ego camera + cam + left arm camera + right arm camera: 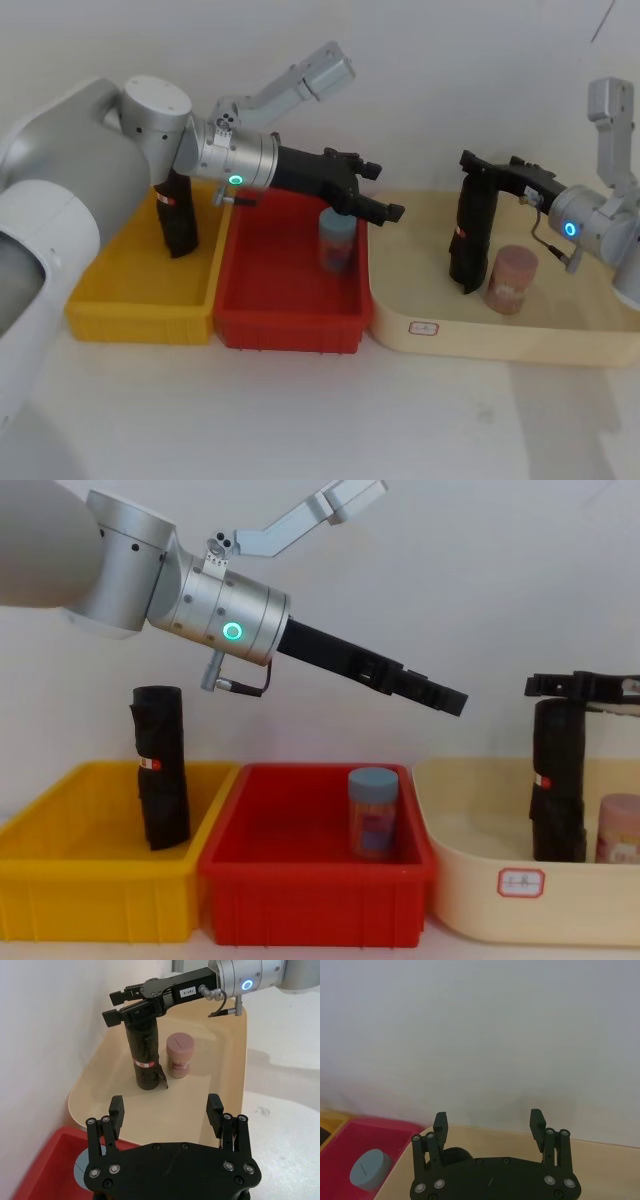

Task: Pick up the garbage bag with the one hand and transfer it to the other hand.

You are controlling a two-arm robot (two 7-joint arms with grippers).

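Head view: the right gripper (478,163) has its jaws open at the garbage bag (472,235) top, at three o'clock. Light, crinkly, slippery. The left gripper (375,190) has its jaws apart.

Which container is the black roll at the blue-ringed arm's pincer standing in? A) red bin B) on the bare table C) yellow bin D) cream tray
D: the tall black crinkly plastic roll at the blue-ringed right arm's pincer stands upright in the cream tray, beside a pink jar.
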